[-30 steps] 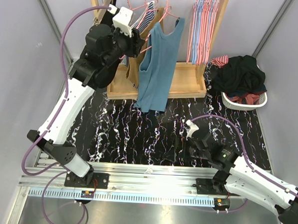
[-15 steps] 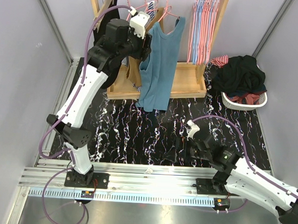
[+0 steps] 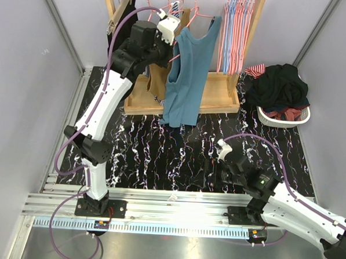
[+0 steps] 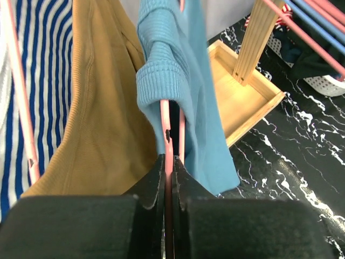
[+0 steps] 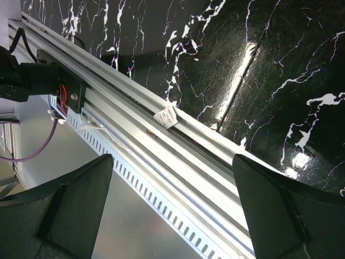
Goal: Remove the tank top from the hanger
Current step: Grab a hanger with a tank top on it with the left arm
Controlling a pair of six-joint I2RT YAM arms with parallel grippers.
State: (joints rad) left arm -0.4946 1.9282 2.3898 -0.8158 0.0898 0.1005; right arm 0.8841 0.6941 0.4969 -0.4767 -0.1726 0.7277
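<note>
The blue tank top (image 3: 187,72) hangs on a pink hanger (image 3: 197,16) in front of the wooden rack. My left gripper (image 3: 170,53) is raised at the tank top's left shoulder and is shut on the hanger. In the left wrist view the thin pink hanger arm (image 4: 166,124) runs between my closed fingers, and the tank top's ribbed strap (image 4: 161,81) wraps it just beyond the tips. My right gripper (image 3: 208,173) is open and empty, low over the table's front edge. In its wrist view it (image 5: 172,205) frames the metal rail.
The wooden rack (image 3: 221,94) holds a tan garment (image 4: 91,108), a striped garment (image 4: 32,65) and several pink and blue hangers (image 3: 236,28). A white basket (image 3: 301,117) of dark clothes stands at the right. An aluminium rail (image 3: 175,202) runs along the front.
My left arm has stretched farther back and to the right, tilting the hanger and shifting the tank top slightly right. The right arm has not moved.
</note>
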